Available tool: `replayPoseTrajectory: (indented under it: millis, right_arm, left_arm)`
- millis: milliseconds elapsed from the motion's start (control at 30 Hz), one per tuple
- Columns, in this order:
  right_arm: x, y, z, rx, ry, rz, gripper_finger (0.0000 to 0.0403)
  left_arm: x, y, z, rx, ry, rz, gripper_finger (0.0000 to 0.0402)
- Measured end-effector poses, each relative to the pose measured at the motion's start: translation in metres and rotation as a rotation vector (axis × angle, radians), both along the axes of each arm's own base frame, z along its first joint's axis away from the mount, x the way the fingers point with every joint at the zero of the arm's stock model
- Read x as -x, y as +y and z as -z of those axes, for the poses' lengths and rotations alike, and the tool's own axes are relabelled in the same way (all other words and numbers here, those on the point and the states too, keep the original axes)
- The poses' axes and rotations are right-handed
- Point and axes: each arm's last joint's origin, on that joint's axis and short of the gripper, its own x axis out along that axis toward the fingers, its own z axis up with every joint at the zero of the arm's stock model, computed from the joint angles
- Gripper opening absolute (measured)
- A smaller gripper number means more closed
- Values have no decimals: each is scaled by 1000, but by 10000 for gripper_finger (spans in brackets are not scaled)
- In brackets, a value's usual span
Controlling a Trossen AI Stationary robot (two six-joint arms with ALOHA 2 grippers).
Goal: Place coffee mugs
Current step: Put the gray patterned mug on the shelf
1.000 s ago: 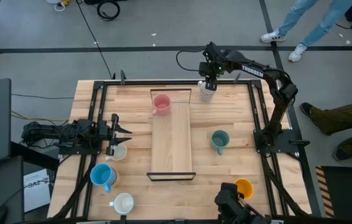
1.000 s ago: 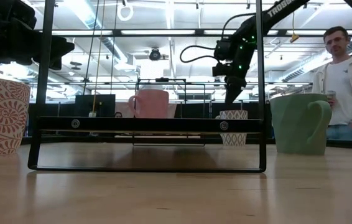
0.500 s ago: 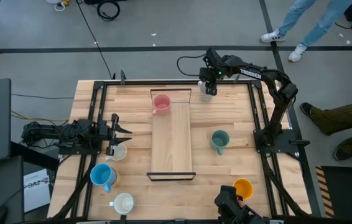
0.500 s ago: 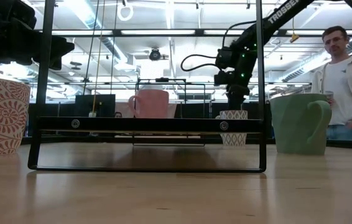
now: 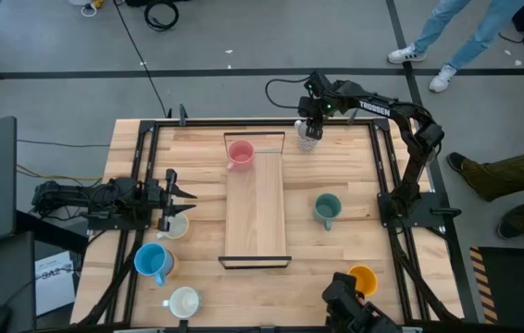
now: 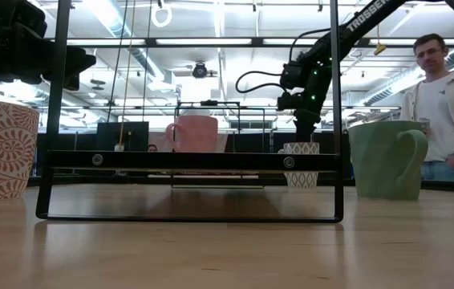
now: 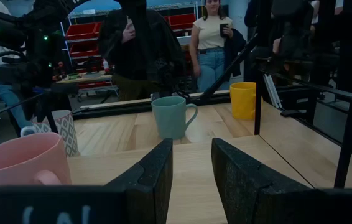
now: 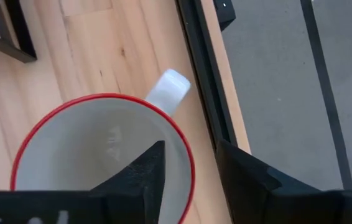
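My right gripper [image 5: 309, 129] hangs open over the white mug with a grey pattern and red rim [image 5: 308, 141], which stands at the table's far edge. In the right wrist view one finger [image 8: 143, 174] is over the mug's hollow and the other [image 8: 244, 177] is outside its wall. They touch nothing. The pink mug [image 5: 240, 154] stands on the far end of the wooden tray [image 5: 255, 222]. The teal mug [image 5: 327, 209], orange mug [image 5: 362, 279], blue mug [image 5: 154, 262] and cream mug [image 5: 183, 302] stand on the table. My left gripper [image 7: 191, 168] waits open at the left, above a red-patterned white mug [image 5: 177, 225].
The tray's black end frames [image 6: 187, 160] rise at both of its short ends. Black rails [image 5: 387, 166] run along the table's edges, one just beyond the patterned mug. A person [image 6: 451, 96] stands beyond the table, and others show in the left wrist view.
My right gripper has come down toward the patterned mug and tipped from a slant to point straighter down at it. The mugs and the left arm have stayed where they were.
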Motion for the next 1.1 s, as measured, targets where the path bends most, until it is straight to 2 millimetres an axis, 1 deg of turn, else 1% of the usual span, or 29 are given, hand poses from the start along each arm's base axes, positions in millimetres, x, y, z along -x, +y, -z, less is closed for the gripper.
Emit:
replayPoseTrajectory:
  millis: [333,533,633,733,767,967,1100]
  right_arm:
    - [6,-1,2,-46,11,63,102]
    - [10,3,16,-75,38,62,80]
    - [11,4,19,-90,38,90,59]
    - [11,5,19,-102,33,135,34]
    - [11,5,19,-106,31,147,31]
    - [12,5,19,-144,10,283,31]
    - [13,6,20,-204,-25,474,36]
  left_arm:
    - [0,0,0,0,0,0,119]
    - [0,0,0,0,0,0,119]
    - [0,0,0,0,0,0,119]
    - [0,0,0,0,0,0,119]
    - [0,0,0,0,0,0,119]
    - [0,0,0,0,0,0,119]
    - [0,0,0,0,0,0,118]
